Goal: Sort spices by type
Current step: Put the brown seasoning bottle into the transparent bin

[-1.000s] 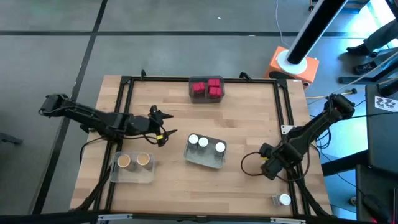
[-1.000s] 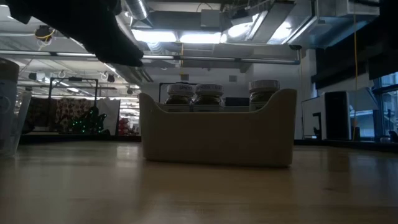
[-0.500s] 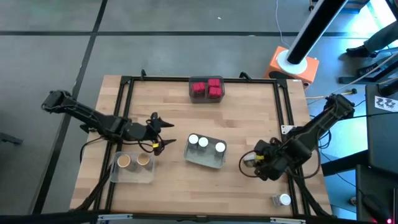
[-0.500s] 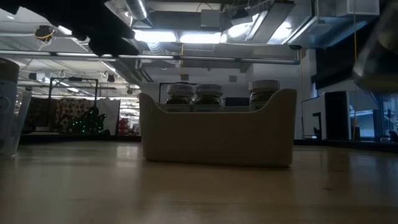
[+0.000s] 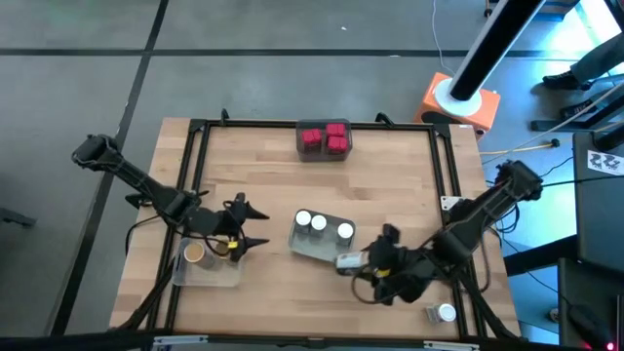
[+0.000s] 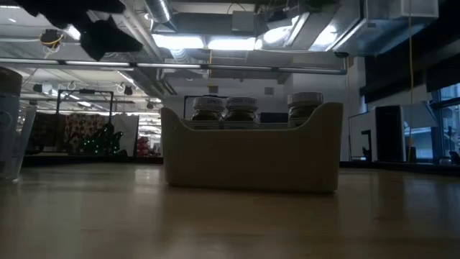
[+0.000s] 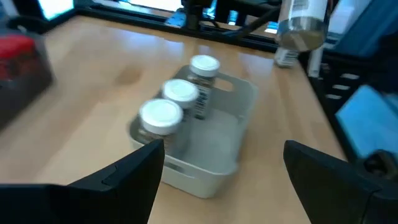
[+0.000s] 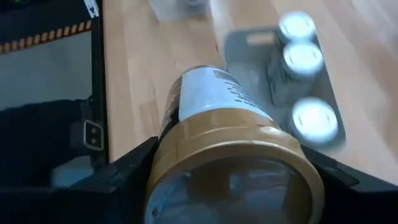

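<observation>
My right gripper (image 5: 366, 263) is shut on a round tan-ended jar (image 8: 230, 143) with a white label, just off the near right corner of the grey tray (image 5: 310, 250). Three white-topped jars (image 5: 320, 225) stand in that tray. My left gripper (image 5: 255, 229) is open and empty above the right end of the clear tray (image 5: 207, 273), where a tan-topped jar (image 5: 194, 253) stands; what lies under the gripper is hidden. Red blocky jars (image 5: 325, 138) sit in a tray at the far edge. A lone white-topped jar (image 5: 446, 313) lies near the near right corner. My right gripper pinches the jar between its two fingers, one finger (image 8: 124, 180) on each side of the wide gold-tan end (image 8: 236, 140). The labelled part (image 8: 208, 93) points away from the wrist. The jar is lifted clear of the table, as the left wrist view shows (image 7: 301, 25).
Black frame rails (image 5: 200, 156) run along the table's left, right and far sides. Bare wood lies between the red jars' tray and the grey tray (image 6: 251, 151). The clear tray's wall (image 6: 11, 122) shows at the low view's left edge.
My right gripper has carried the jar from near the table's right edge toward the left, up to the grey tray's near right corner. My left gripper, still open, has moved toward the near edge, over the clear tray's right end.
</observation>
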`<state>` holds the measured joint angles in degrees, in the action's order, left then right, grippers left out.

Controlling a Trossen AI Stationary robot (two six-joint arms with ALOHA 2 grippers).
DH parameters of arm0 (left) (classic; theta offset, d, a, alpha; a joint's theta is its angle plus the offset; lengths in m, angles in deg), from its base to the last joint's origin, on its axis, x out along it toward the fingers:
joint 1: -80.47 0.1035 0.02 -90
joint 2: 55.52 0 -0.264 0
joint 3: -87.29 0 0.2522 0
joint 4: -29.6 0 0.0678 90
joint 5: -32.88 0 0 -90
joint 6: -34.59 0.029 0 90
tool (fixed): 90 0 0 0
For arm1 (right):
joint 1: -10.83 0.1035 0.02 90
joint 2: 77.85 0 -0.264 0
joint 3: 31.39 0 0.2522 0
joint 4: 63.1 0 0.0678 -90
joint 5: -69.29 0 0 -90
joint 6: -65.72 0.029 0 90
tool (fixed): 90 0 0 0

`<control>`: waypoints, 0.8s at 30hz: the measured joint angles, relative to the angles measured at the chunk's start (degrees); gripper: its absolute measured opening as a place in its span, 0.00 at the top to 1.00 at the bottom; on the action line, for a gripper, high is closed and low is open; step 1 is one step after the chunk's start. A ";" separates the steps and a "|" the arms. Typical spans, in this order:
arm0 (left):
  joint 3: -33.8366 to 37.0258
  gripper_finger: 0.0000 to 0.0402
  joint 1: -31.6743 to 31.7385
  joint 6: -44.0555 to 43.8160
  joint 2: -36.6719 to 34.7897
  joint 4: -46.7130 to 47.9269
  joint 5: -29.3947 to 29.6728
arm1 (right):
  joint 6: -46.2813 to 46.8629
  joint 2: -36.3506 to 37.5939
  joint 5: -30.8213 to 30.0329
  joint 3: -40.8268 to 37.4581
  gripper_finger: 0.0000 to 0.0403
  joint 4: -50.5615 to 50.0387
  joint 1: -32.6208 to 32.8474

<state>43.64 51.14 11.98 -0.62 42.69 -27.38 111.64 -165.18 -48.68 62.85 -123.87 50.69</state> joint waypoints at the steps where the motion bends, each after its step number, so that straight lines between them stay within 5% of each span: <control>1: 0.00 0.22 -0.89 -1.04 0.00 -0.02 0.04 | -2.64 -1.62 -0.14 1.30 0.30 0.93 -0.45; 14: -0.02 0.22 -8.13 -5.22 0.00 0.07 0.51 | -25.78 -24.56 3.80 26.67 0.30 5.96 -5.24; 24: -0.02 0.22 -8.21 -5.32 0.00 1.04 0.50 | -27.64 -39.01 11.19 48.51 0.30 -5.90 -9.52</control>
<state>43.62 42.93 6.65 -0.62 43.73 -26.88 84.00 -204.18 -37.49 111.36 -129.77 41.17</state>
